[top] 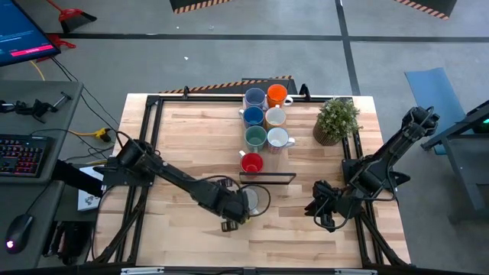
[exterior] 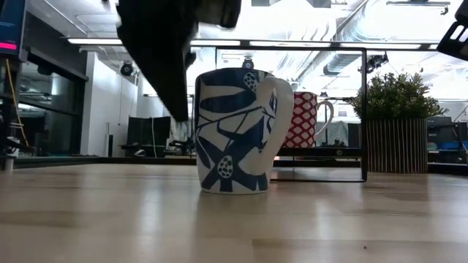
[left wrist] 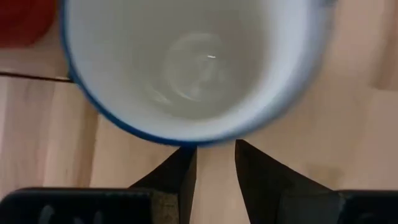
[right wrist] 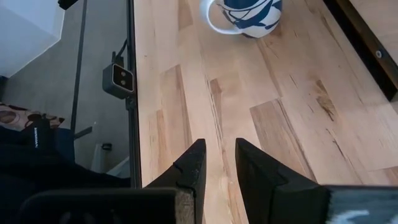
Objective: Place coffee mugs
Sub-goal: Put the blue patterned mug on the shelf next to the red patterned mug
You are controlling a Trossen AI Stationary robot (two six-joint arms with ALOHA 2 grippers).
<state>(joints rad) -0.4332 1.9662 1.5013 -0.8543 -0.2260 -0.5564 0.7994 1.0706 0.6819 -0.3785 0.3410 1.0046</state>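
A white mug with a dark blue leaf pattern (top: 258,198) (exterior: 230,131) (right wrist: 249,12) stands upright on its base in the middle of the table near the front. Its handle (exterior: 281,109) points to the table's right. My left gripper (top: 243,205) (left wrist: 214,149) is beside the mug's left wall, fingers open and tips hidden under the rim (left wrist: 199,140). My right gripper (top: 315,208) (right wrist: 219,146) waits part open over bare wood to the mug's right. Seven more mugs (top: 263,126) stand in two rows farther back. My left gripper has its open fingers (exterior: 179,95) slanting down from the table's left, close against the patterned mug's outer wall below the rim. The rim hides the tips, and I cannot tell whether they touch the wall. The mug stands upright on the table.
A red dotted mug (exterior: 301,120) (top: 251,162) stands just behind the patterned one, next to a thin black wire frame (top: 267,177) (exterior: 363,109). A potted green plant (top: 336,121) (exterior: 395,124) sits at the right rear. Bare wood lies to the near left (top: 183,221).
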